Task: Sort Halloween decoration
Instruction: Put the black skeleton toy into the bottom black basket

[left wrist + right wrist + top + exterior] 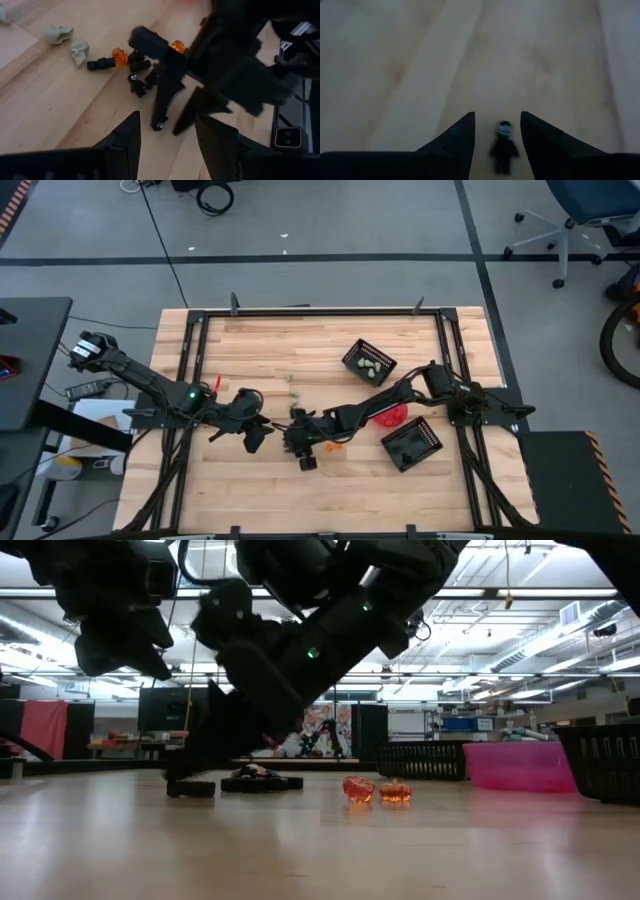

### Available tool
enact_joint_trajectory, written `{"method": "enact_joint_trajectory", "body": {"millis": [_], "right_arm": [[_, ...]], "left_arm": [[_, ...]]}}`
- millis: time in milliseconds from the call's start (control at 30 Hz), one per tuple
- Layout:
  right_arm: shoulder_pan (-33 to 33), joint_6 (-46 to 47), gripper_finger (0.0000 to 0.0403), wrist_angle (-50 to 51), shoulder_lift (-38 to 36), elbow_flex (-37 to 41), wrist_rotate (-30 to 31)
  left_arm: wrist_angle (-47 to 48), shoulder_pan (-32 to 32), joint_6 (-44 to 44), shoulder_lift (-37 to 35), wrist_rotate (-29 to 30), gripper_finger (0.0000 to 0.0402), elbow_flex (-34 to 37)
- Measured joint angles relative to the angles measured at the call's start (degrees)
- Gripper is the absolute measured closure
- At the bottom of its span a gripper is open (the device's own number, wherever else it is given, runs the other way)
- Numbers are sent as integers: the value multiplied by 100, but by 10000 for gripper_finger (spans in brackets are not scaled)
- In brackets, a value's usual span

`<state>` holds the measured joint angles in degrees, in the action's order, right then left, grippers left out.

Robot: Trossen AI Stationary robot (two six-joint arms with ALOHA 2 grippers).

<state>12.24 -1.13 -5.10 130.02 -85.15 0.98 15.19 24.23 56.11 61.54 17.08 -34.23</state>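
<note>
1. Sorting looks partly done: the right gripper (pixel 497 132), fingers parted and down at the tabletop, straddles a black figure (pixel 503 147), not yet clamped.
2. Left gripper (pixel 165 132) hovers nearby, released and empty.
3. Orange pumpkins (pixel 377 790), pale skulls (pixel 67 42) and more black figures lie loose mid-table.
4. Farther off, one basket (pixel 369 361) seemingly holds pale trinkets.

Grey concrete floor (pixel 330 220) crossed by dark tape lines; a blue wheeled office chair (pixel 580 210) at two o'clock; long ceiling strip lights (pixel 545 640) overhead.
</note>
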Motion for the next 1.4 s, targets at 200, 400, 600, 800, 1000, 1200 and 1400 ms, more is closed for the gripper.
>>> {"method": "enact_joint_trajectory", "body": {"millis": [200, 400, 600, 800, 1000, 1200, 1400], "right_arm": [[3, 20, 241, -95, -22, 3, 29], [1, 129, 244, -68, 138, 5, 67], [28, 168, 282, 99, 190, -19, 71], [38, 154, 357, 367, 173, -28, 89], [29, 134, 365, 625, 65, -15, -76], [-28, -59, 359, 1753, -450, 38, -266], [-78, -90, 357, 2997, -1086, 27, -704]], "left_arm": [[5, 0, 36, -4, 0, 239, -1], [4, 0, 39, -4, 0, 239, -1], [5, 0, 39, -4, -26, 239, -1], [10, 2, 29, -4, -33, 239, -1], [15, 2, 5, -4, -40, 239, -1], [171, -4, -148, -7, -39, 239, -1], [389, -4, -337, -5, 234, 239, -1]]}}
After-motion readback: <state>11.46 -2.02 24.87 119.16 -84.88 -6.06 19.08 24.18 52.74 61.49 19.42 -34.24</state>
